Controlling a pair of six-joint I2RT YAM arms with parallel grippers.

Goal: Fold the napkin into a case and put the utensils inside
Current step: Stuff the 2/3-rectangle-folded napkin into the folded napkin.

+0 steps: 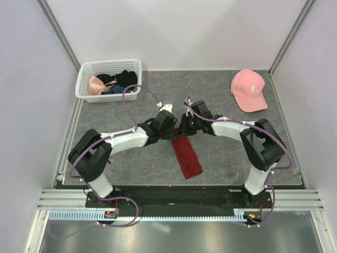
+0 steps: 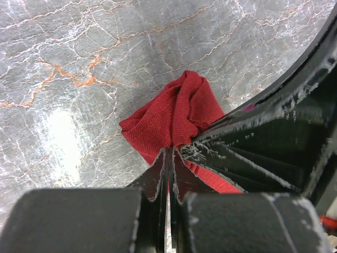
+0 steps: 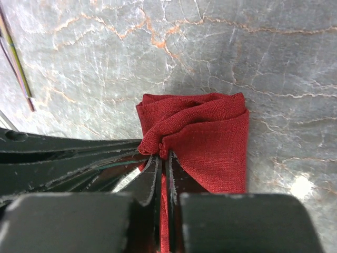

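Red napkin (image 1: 188,157), one narrow strip, two pairs of jaws pinching it

The napkin (image 1: 188,156) lies on the table (image 1: 226,154) at centre, between the 2 arms, running near to far. The left gripper (image 2: 168,154) and right gripper (image 3: 163,156) meet side by side at its far end, both pinching it. The basket (image 1: 83,84) sits far left, with garments (image 1: 118,81) in it. The cap (image 1: 249,89) lies far right.
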